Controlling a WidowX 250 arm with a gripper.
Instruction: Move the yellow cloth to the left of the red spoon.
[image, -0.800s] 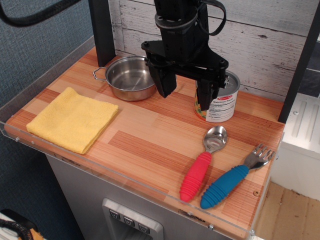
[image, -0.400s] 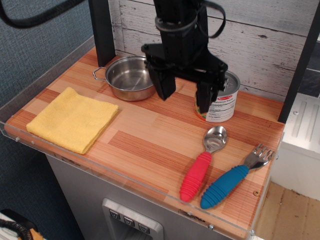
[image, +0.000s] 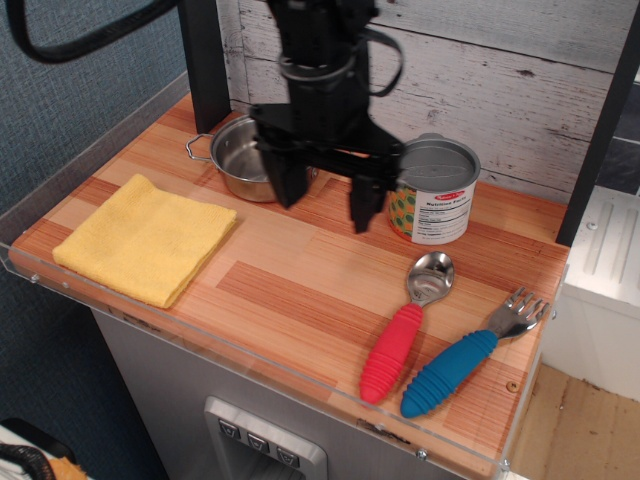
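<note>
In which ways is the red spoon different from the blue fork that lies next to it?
The red spoon has a red ribbed handle and a rounded metal bowl; the blue fork has a blue ribbed handle and metal tines. The spoon lies nearer the yellow cloth, the fork nearer the table's right edge. Both lie flat, roughly parallel, with metal heads pointing toward the back wall and thick plastic handles toward the front.
</note>
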